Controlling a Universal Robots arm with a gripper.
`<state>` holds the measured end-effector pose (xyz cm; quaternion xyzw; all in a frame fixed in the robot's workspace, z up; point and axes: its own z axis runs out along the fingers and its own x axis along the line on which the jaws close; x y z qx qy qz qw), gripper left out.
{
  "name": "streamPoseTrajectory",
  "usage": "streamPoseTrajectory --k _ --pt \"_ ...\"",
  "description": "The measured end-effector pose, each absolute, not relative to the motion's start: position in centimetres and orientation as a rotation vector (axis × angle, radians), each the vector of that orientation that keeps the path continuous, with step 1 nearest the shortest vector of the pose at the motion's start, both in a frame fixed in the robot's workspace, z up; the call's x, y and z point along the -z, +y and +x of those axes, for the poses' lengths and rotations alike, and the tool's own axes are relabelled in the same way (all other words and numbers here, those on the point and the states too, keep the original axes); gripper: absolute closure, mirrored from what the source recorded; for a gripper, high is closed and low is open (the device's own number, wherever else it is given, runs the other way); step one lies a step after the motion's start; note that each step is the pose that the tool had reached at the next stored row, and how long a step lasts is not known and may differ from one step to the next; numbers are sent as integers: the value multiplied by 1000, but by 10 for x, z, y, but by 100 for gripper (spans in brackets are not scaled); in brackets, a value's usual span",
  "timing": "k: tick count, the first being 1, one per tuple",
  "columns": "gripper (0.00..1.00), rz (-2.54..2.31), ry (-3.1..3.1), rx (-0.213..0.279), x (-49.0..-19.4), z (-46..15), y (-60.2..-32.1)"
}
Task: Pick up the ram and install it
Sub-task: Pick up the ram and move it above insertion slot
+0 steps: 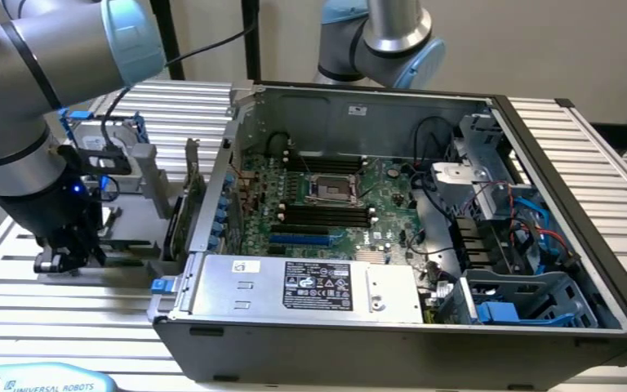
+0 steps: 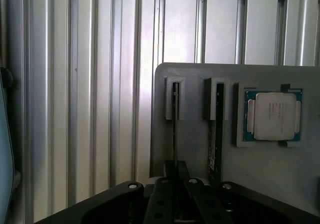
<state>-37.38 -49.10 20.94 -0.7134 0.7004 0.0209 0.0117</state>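
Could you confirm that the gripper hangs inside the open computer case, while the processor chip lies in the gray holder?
Not quite: the gripper hangs outside the open computer case, at the exterior view's left, as that view shows. The processor chip does lie in the gray holder.

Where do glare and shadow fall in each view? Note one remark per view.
Wrist view: glare washes out the ribbed silver aluminium table slats, while the flat grey holder tray lies in shade and the square silver processor chip shines softly. Exterior view: even light; the open grey metal computer case is darker inside, around the green motherboard.
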Motion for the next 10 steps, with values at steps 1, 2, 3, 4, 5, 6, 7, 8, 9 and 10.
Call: streamPoseTrajectory --k 1,2,3,4,5,6,7,8,9,10 --pt "87 -2225 2184 -65 -213 -374 -491" --pt "87 -2225 2184 -65 -216 -374 -491" --pt "87 -2225 2184 -66 -221 -374 -491" --pt "87 -2225 2185 -66 -225 -374 -491" --pt "87 -2225 2185 -66 -230 -374 -491" --pt "87 -2225 2185 -66 -234 -374 -491" --pt "87 -2225 2185 -67 -239 -373 -491" --pt "87 -2225 2185 -67 -243 -373 -491" --pt "87 -2225 2185 -67 -248 -373 -491" --pt "87 -2225 2185 -67 -252 -373 -491"
